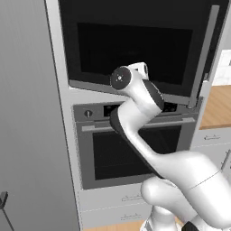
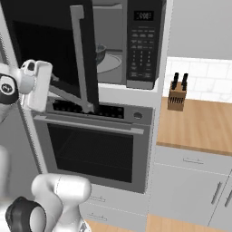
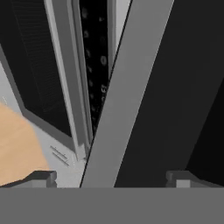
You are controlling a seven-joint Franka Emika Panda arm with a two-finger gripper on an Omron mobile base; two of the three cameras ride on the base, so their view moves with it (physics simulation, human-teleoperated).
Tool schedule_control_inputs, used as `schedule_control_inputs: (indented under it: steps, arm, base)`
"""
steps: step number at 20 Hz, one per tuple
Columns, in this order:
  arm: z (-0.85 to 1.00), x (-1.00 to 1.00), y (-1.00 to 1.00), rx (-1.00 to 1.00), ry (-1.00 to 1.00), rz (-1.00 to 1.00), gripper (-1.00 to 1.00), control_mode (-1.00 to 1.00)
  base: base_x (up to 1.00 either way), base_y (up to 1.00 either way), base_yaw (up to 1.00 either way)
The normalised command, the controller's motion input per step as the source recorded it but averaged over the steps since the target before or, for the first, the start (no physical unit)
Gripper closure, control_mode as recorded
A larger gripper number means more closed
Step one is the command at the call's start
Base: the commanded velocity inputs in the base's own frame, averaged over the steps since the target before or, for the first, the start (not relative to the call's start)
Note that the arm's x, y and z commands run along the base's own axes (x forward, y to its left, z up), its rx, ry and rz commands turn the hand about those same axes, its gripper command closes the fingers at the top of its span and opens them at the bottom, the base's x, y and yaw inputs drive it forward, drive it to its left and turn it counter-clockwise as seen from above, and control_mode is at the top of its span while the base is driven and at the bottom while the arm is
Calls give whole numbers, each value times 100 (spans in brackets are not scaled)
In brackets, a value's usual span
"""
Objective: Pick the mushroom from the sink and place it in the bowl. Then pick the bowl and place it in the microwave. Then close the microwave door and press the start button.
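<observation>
Even, diffuse rendered light fills all three views, with no single visible source and no hard cast shadows; the white glossy robot arm (image 1: 149,117) carries only soft grey shading along its curves. The wide black microwave door with its dark glass window (image 1: 135,47) stays flat and matte, without glare, and the light wooden tabletop (image 2: 199,124) reads bright and evenly lit. All views look slightly soft and coarse, with jagged edges, and the hand view shows close surfaces as plain blurred bands.
</observation>
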Motion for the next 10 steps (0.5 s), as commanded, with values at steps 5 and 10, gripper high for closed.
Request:
schedule_control_inputs:
  steps: [5,10]
  arm:
    - [2,100,-17,6,17,0,-100,-100]
    - [2,100,0,0,13,0,-100,-100]
  base:
    - [0,0,0]
    - [0,0,0]
